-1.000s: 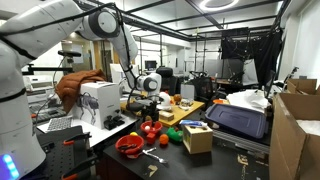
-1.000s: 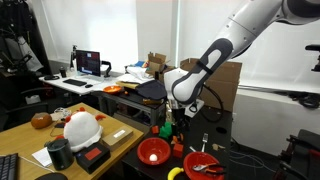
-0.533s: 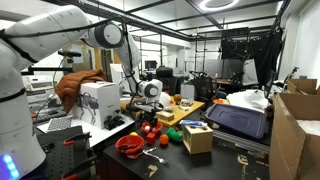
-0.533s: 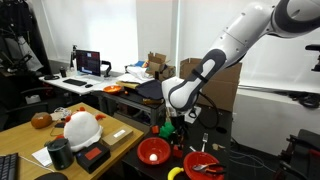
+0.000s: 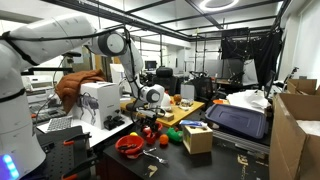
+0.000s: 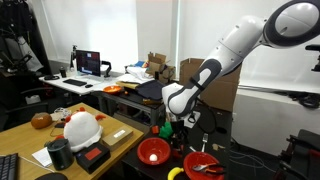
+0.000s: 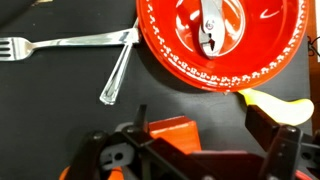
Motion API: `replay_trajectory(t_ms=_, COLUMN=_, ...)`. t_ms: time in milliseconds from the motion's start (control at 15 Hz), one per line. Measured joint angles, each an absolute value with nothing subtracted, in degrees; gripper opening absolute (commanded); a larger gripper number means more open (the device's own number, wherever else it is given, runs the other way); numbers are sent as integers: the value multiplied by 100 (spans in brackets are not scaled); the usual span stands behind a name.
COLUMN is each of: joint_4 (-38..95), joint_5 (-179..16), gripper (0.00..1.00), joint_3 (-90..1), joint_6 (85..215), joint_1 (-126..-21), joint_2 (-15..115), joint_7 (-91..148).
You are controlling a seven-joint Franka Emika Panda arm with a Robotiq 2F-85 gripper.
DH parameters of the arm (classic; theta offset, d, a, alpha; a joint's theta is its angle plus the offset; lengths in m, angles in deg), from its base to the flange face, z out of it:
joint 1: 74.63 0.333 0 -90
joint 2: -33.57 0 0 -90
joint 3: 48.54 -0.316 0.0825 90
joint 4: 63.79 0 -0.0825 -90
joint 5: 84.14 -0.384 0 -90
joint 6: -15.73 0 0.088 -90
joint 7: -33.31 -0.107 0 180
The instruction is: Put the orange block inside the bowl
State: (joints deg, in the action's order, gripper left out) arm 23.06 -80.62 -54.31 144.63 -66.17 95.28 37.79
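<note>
In the wrist view, the fork (image 7: 40,45) lies at the far left on the dark worktop (image 7: 60,100). A second utensil (image 7: 115,75) angles down from its handle end. Neither is in your way.

Further right, the orange block (image 7: 170,128) sits low in the frame, below the fingers of your claw (image 7: 200,128). The claw is spread wide. The block is not touching the finger on the left of the view, and a clear gap of bare worktop separates it from the other finger. The claw body hides the block's near edge, so you cannot read its long axis from here.

What your next move turns on is that the bowl (image 7: 265,45) lies ahead of the claw, toward the top of the view. Its centre is a little right of the block, and its near rim is just beyond the block's far edge. A pair of pliers (image 7: 212,35) rests inside it, left of centre, so the emptier half is the right one.

At the far right, a yellow piece (image 7: 275,102) sits just outside the rim.

In both exterior views your claw (image 5: 148,112) (image 6: 175,122) hangs low over the worktop. Closing now would pass above the block; the claw must first go down.
</note>
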Motion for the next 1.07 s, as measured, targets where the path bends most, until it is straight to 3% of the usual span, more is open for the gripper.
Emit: replay_trajectory(t_ms=1067, joint_4=1677, joint_5=-7954, gripper=100, joint_3=-5346, joint_6=14214, joint_1=-6456, joint_2=9799, joint_7=3875)
